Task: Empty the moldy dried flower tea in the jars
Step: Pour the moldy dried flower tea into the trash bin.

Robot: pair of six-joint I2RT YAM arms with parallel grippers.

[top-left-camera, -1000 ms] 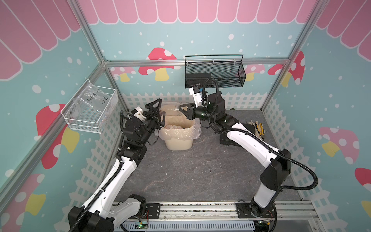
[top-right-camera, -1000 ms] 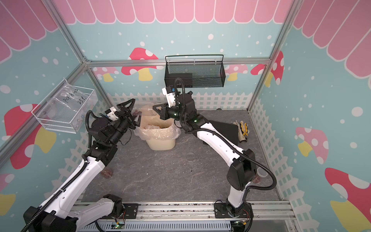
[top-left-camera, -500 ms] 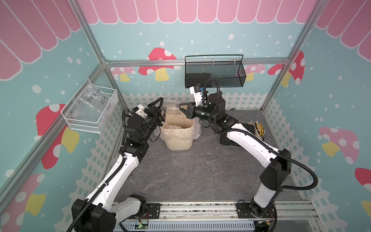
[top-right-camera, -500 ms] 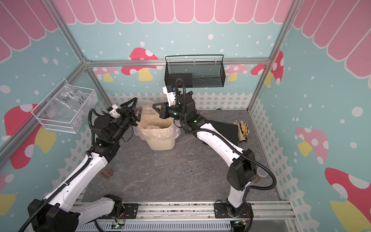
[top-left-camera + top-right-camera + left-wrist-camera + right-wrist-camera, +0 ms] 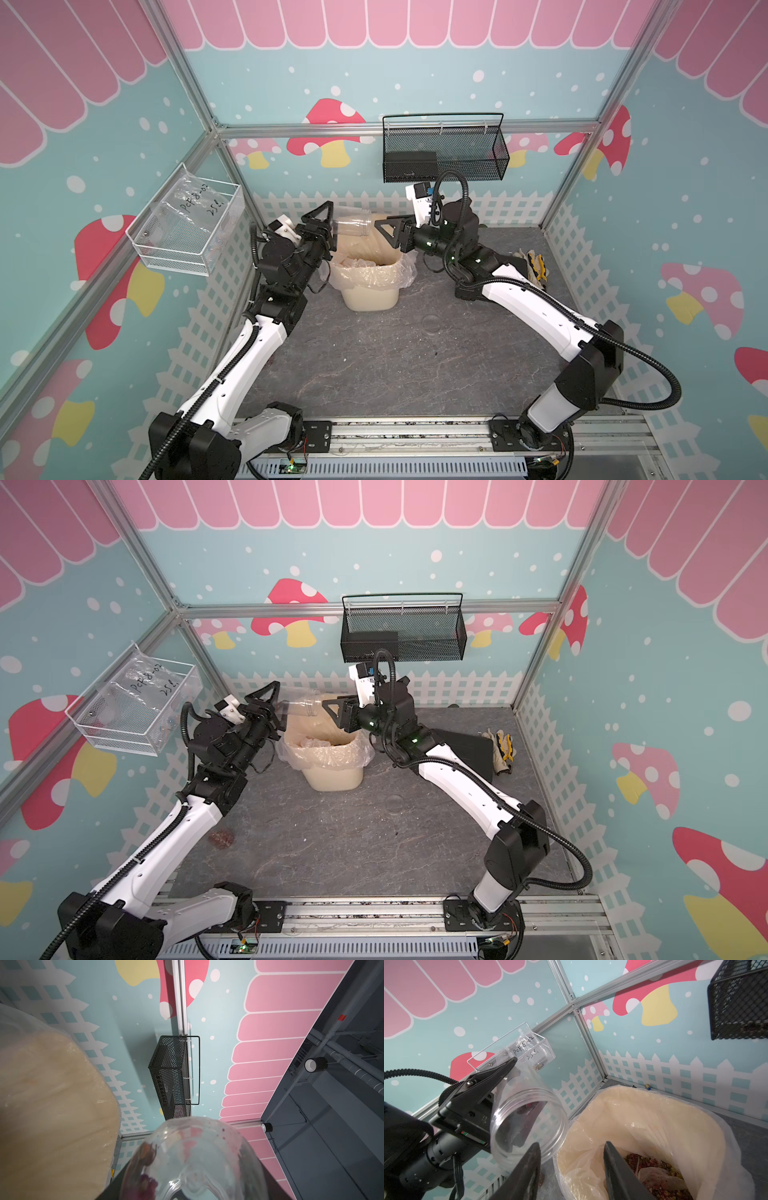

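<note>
Transparent jar (image 5: 353, 227), on its side above the cream bin (image 5: 370, 297), upper centre in both top views.
Left gripper (image 5: 330, 226) clamped on the jar base. Right gripper (image 5: 572, 1144) parted, empty, beside the jar mouth. Dried flower tea (image 5: 654, 1165) lies inside the bin liner.

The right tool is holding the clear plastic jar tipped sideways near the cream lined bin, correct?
No, the left tool holds the clear plastic jar tipped sideways near the cream lined bin. The right wrist view shows the right tool open, gripping nothing.
</note>
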